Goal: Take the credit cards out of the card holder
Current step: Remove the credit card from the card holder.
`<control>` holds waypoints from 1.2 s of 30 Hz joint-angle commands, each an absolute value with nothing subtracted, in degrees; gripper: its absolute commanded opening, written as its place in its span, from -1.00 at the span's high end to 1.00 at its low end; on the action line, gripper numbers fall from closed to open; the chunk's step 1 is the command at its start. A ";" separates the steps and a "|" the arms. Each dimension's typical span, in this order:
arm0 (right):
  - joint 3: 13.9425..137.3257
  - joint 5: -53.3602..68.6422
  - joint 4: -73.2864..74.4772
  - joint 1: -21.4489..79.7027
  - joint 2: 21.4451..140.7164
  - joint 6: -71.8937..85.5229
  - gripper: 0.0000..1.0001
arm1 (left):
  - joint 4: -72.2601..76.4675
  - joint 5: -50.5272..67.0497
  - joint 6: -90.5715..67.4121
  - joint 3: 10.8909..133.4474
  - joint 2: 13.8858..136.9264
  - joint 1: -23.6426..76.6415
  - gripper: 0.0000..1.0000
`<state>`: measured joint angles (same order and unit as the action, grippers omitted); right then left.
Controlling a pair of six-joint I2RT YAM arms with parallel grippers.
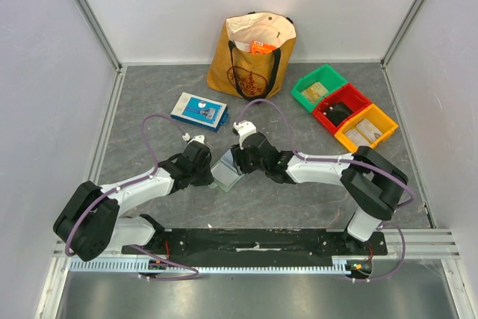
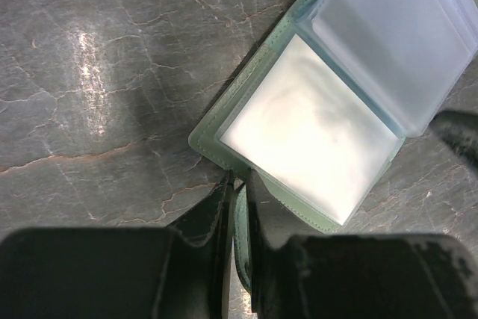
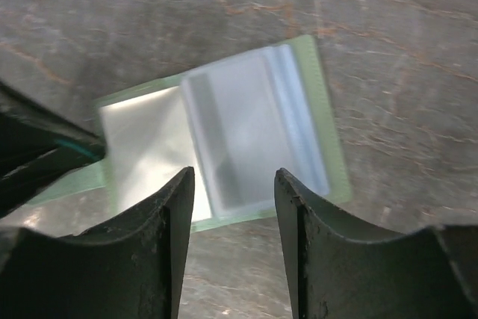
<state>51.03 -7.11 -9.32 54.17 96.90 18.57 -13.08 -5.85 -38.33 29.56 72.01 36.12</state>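
Plainly, the left gripper [image 2: 237, 184] is almost closed. Its two fingers pinch the pale green strap that sticks out from the card holder's edge. The right gripper [image 3: 233, 177] has its jaws parted about halfway over the card holder's long edge, with nothing between the fingers. Whether its tips touch the holder I cannot tell.

The card holder lies open like a booklet between the two grippers on the table [image 1: 299, 207], a grey marbled surface. Its clear pocket leaves lift from the spine. Behind the card holder, at the back wall, stands a yellow tote bag [image 1: 252, 54]. Behind it and to the left lies a blue-and-white flat box [image 1: 199, 110]. Well apart, behind it and to the right, a green bin [image 1: 319, 87], a red bin [image 1: 341, 107] and a yellow bin [image 1: 366, 127] sit in a slanting row. White walls with metal posts close the table on three sides.

The pockets are glary and blurred in both wrist views, so what they hold cannot be made out. From above, the right gripper covers part of the card holder.
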 commanded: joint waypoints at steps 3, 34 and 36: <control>53.26 -14.68 -7.30 53.44 98.52 16.61 -0.21 | -12.04 -5.71 -39.99 28.56 71.28 36.56 0.67; 52.03 -6.33 -8.09 55.55 101.43 17.84 0.59 | -11.34 -5.10 -40.43 28.65 71.89 37.18 0.67; 52.03 -5.54 -8.17 55.55 100.99 17.84 0.78 | -11.34 -5.19 -40.52 28.57 71.81 37.18 0.67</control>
